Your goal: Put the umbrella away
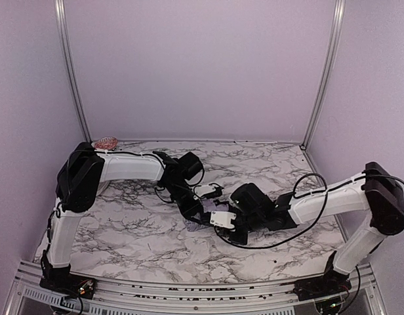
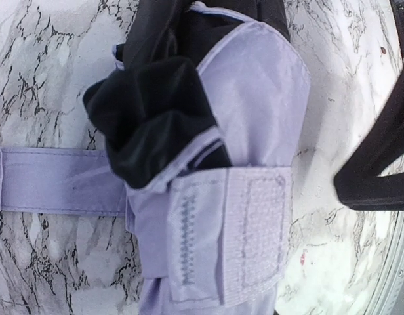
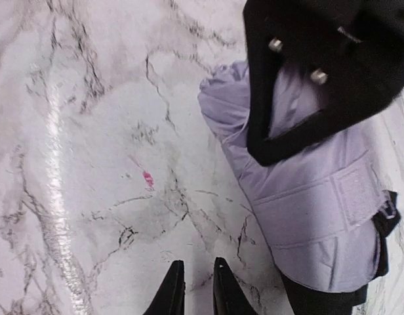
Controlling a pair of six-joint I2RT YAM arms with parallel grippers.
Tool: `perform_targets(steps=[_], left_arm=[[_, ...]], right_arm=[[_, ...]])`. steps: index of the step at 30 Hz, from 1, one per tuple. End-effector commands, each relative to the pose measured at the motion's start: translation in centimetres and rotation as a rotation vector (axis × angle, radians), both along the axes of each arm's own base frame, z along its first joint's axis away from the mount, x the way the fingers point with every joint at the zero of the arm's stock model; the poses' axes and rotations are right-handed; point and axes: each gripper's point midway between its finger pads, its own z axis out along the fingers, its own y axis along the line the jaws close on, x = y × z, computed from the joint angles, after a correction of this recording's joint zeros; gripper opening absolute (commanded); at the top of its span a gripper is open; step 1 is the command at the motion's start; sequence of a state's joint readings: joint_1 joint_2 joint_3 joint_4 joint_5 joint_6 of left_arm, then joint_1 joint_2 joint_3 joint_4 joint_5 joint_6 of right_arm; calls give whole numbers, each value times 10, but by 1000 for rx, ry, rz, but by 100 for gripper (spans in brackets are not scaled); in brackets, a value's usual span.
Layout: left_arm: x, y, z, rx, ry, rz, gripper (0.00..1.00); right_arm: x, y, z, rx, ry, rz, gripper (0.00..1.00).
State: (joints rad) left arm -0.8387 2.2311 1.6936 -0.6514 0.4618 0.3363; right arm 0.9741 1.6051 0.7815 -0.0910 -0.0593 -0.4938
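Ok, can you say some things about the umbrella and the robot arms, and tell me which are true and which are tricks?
1. The umbrella is folded up, not open. True.
2. Its outer fabric is bright red. False: it is pale lavender.
3. The right jaws grip the umbrella. False: they hang beside it over the bare marble table, holding nothing.
4. A velcro patch shows on its strap. True.

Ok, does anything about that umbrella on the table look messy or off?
Yes. The umbrella isn't neatly furled: its black lining bulges out of the lavender fabric, the closure strap lies flat on the marble table, and the velcro patch is bare. There's also a small pink mark on the table.
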Motion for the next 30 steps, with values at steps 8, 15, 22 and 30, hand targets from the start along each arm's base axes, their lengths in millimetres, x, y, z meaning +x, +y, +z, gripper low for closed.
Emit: perform_targets(steps=[8,15,22,30], left_arm=[[-53,36,-27,126,-213,-298,0],[-59,34,-10,66,-339,-369,0],[-19,29,14,-45,-214,-85,0],[18,35,27,-4,-283,72,0]], right_arm=[[50,-34,181,720,131,-110,27],[101,-42,130,620,343,-372,39],[107,-40,132,640,341,-369,42],[108,-40,153,666,264,-300,44]])
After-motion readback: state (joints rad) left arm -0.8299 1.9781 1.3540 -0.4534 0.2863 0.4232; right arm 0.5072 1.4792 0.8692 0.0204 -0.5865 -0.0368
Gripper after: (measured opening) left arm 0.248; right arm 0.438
